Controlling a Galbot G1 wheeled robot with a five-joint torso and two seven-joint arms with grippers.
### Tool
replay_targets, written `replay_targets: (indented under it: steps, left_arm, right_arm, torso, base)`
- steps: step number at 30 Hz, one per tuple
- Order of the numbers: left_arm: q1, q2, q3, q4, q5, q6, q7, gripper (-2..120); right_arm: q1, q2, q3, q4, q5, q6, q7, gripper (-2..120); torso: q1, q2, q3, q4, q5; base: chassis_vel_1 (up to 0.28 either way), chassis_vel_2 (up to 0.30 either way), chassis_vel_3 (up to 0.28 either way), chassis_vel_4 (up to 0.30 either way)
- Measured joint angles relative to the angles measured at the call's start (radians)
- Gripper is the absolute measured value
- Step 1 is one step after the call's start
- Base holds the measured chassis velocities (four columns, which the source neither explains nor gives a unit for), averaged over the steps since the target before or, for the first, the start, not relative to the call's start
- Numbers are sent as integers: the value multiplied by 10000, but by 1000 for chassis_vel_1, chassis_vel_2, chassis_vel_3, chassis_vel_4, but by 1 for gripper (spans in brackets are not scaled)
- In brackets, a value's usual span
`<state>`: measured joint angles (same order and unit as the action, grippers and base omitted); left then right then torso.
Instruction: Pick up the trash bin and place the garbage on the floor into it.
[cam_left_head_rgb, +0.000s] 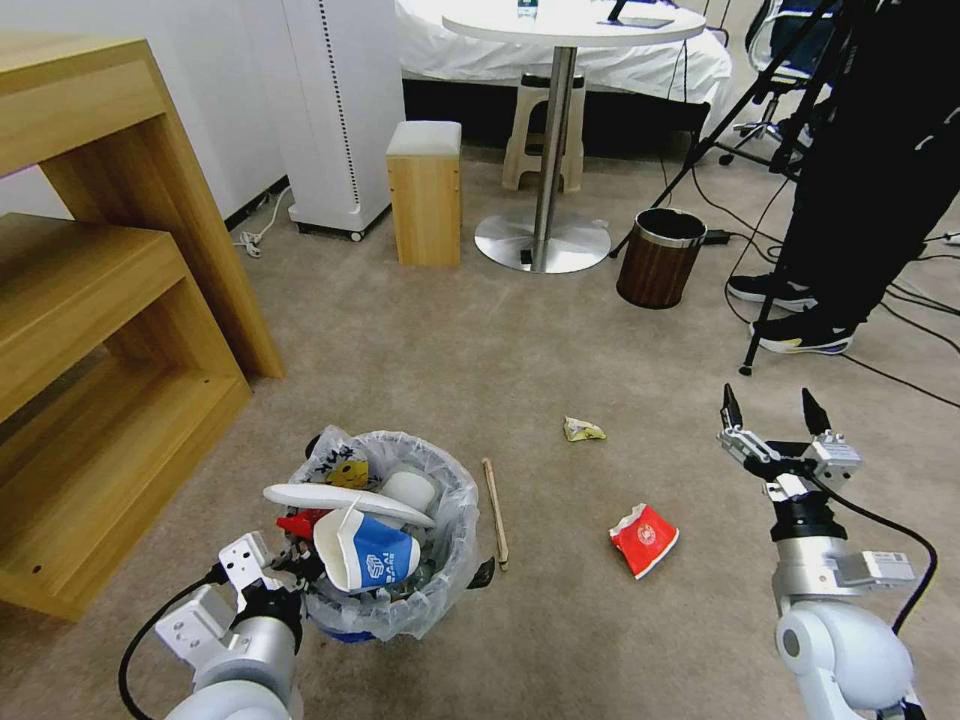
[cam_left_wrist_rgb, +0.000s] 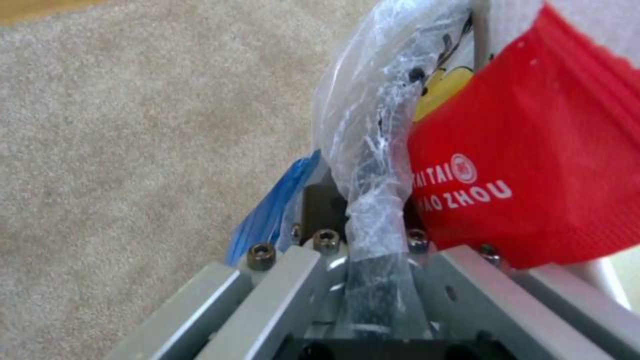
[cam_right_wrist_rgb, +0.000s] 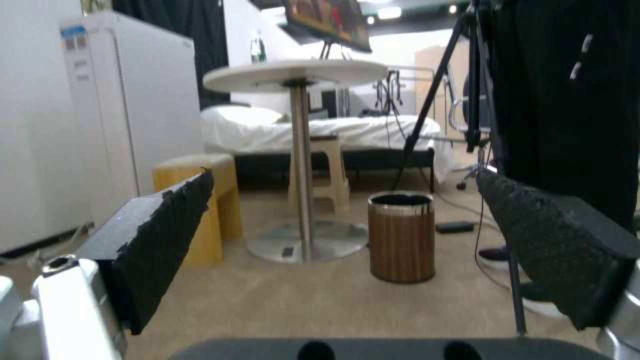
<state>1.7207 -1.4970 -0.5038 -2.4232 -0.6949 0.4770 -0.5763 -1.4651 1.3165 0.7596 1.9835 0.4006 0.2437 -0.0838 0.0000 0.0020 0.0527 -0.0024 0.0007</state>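
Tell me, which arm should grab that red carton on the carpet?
The right. Its gripper is open, empty and raised just beyond the red carton. The left gripper is clamped on the trash bin rim.

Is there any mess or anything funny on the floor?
Yes. A wooden stick, a yellow crumple and a torn red-white carton lie loose on the carpet. The trash bin, gripped at its rim by the left hand, is overfull. The right hand hovers open.

Left tool (cam_left_head_rgb: 293, 566) tips buried behind bin liner (cam_left_head_rgb: 455, 520); person (cam_left_head_rgb: 880, 150) cut off at top edge.
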Motion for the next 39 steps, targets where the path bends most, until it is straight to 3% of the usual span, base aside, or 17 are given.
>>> replay_targets:
  steps: [6,9,10,13,14,16,21,26,30,39]
  left_arm:
    - [59,29,-80,-120,-2,0,-17,0]
    - [137,69,-182,-225,-15,3,-36,0]
    - [137,69,-182,-225,-15,3,-36,0]
    - [207,70,-231,-348,-17,7,-56,0]
    - [207,70,-231,-348,-17,7,-56,0]
    - [226,30,-234,-359,14,8,-64,0]
    - [211,-70,-160,-237,84,-58,-65,0]
    - [198,-91,-150,-197,137,-81,-65,0]
    - [183,-160,-93,-171,272,-85,-65,0]
    - [290,-252,-113,-164,399,-116,-64,0]
  right_arm:
    - [-210,-284,-273,-6,-192,-975,189,100]
    - [-414,-674,-569,361,19,-3205,1239,100]
    - [-414,-674,-569,361,19,-3205,1239,100]
    - [-390,-1191,-836,323,239,-5343,2200,100]
    - [-390,-1191,-836,323,239,-5343,2200,100]
    - [-279,-1529,-1080,-33,681,-6489,2703,100]
    - [157,-2029,-1580,-1279,488,-7349,2529,100]
    - [568,-2363,-1967,-1974,375,-7710,2127,100]
    - [1562,-2521,-2421,-3228,-298,-7201,1193,100]
    - [3564,-1575,-2552,-5636,656,-6438,623,100]
  torso:
    - [0,0,0,0,2]
    - [0,0,0,0,-1]
    - [0,0,0,0,-1]
    - [0,0,0,-1,-1]
    - [0,0,0,-1,-1]
    - [0,0,0,-2,1]
    - [0,0,0,-1,2]
    - [0,0,0,-2,3]
    - [0,0,1,-1,3]
    - [0,0,1,1,0]
  base:
    - [0,0,0,0]
    - [0,0,0,0]
    - [0,0,0,0]
    - [0,0,0,0]
    - [0,0,0,0]
    - [0,0,0,0]
    - [0,0,0,0]
    - [0,0,0,0]
    - [0,0,0,0]
    - [0,0,0,0]
